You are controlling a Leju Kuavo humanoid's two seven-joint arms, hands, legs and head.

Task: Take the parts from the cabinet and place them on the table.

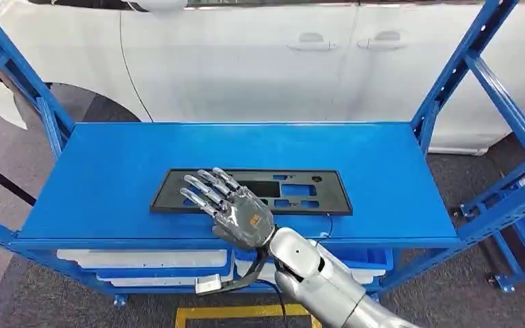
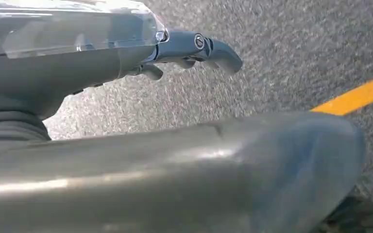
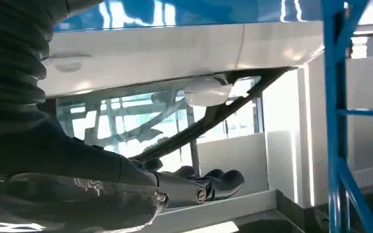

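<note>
- The flat black plastic panel with rectangular cut-outs [image 1: 253, 192] lies on the top blue metal shelf of the rack [image 1: 123, 171], near its front edge; its long axis runs from side to side, parallel to that edge.
- The right robot hand [image 1: 229, 207] is above the left part of the panel, fingers stretched and spread, holding nothing; whether the fingertips touch the panel cannot be told.
- The panel lies directly under and to the right of this hand, so the right hand is clearly the nearer one for a grasp.
- The left robot hand [image 2: 184, 53] hangs over grey carpet floor [image 2: 281, 43] beside a yellow floor line [image 2: 354, 97]; its fingers look stretched out and hold nothing.
- Behind the rack stands a white car [image 1: 280, 61], and white trays [image 1: 143, 258] sit on the lower shelf.
- Nothing stands between the right hand and the panel; the slanted blue rack posts [image 1: 461, 68] at both sides may limit lifting the long part out.
</note>
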